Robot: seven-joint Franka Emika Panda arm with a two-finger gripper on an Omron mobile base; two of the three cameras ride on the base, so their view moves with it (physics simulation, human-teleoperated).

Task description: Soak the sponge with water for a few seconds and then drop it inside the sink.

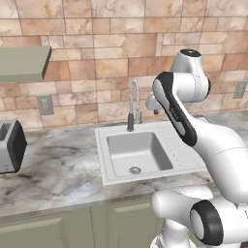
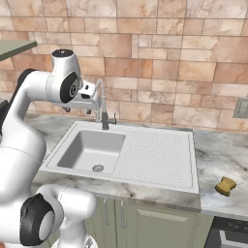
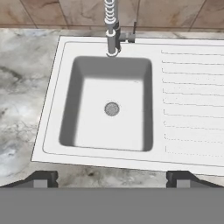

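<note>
The sponge (image 2: 225, 185) is being carried by the counter (image 2: 220, 155) near its front edge, well apart from the sink (image 2: 160, 160), beyond the right end of the ribbed drainboard (image 2: 157, 152). It is lying alone, untouched by the fingers. The basin (image 3: 111, 109) is being shown with its round metal drain (image 3: 112, 108) at the middle of the floor. The coiled-spring tap (image 3: 113, 26) is being held upright at the rear edge of the sink, its spout hanging over the back of the basin. The gripper (image 3: 112, 177) is being held high above the front rim of the sink, looking down into the basin; its fingers (image 3: 43, 178) are being kept spread wide apart, with nothing between them. A toaster (image 1: 9, 145) is standing at the far left end of the counter. A wall outlet (image 1: 45, 104) is being shown on the tiled wall above it.
</note>
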